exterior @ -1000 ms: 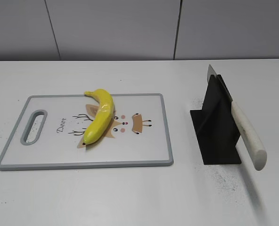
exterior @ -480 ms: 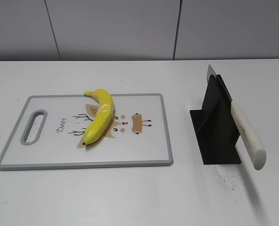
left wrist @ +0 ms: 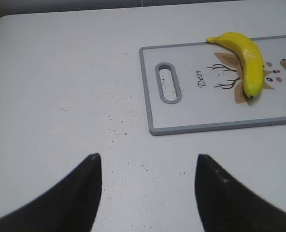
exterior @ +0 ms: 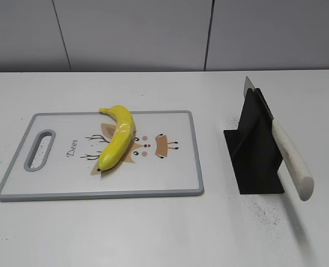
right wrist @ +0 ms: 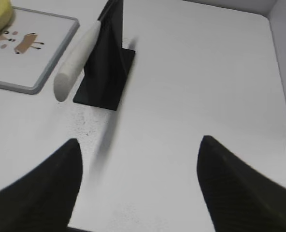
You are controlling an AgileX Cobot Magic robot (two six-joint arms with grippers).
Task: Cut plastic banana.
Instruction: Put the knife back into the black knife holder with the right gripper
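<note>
So there's a white counter point(exterior: 153, 233) with a grey-rimmed cutting board point(exterior: 170, 178) lying flat toward the left side, handle slot pointing at the left edge, little cartoon deer print and the word "Deer" on it. Over toward the right edge stands a black knife stand point(exterior: 256, 150), with a knife point(exterior: 289, 158) slotted in at a slant, pale handle sticking out toward the front edge. Dark specks dot the counter near it.

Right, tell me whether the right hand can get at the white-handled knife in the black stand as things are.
Probably yes. The right hand is open over bare table, and the white-handled knife leans in the black stand with its handle sticking out toward that hand, nothing lying between them.
</note>
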